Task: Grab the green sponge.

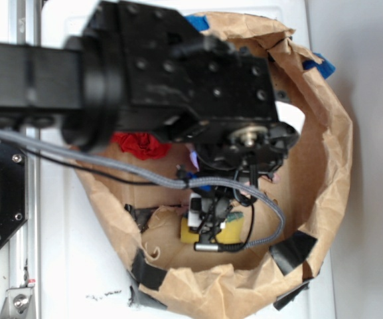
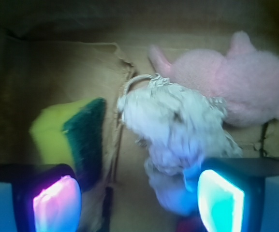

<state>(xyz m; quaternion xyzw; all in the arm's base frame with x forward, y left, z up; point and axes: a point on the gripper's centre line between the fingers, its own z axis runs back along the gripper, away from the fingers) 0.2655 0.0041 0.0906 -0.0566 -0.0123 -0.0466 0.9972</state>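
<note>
my tool (image 2: 139, 198) hangs inside a brown paper bag (image 1: 330, 166) on the white surface (image 1: 370, 66), pads (image 2: 57, 203) spread wide, nothing between them. the green sponge (image 2: 74, 133) lies on the bag floor just ahead of my left pad, yellow foam with its dark green layer turned toward the middle. a white paper wad (image 2: 178, 130) sits between the pads' line, nearer the right one. a pink plush toy (image 2: 241, 82) lies behind it. a red cloth (image 1: 141, 145) shows by my arm (image 1: 145, 66).
</note>
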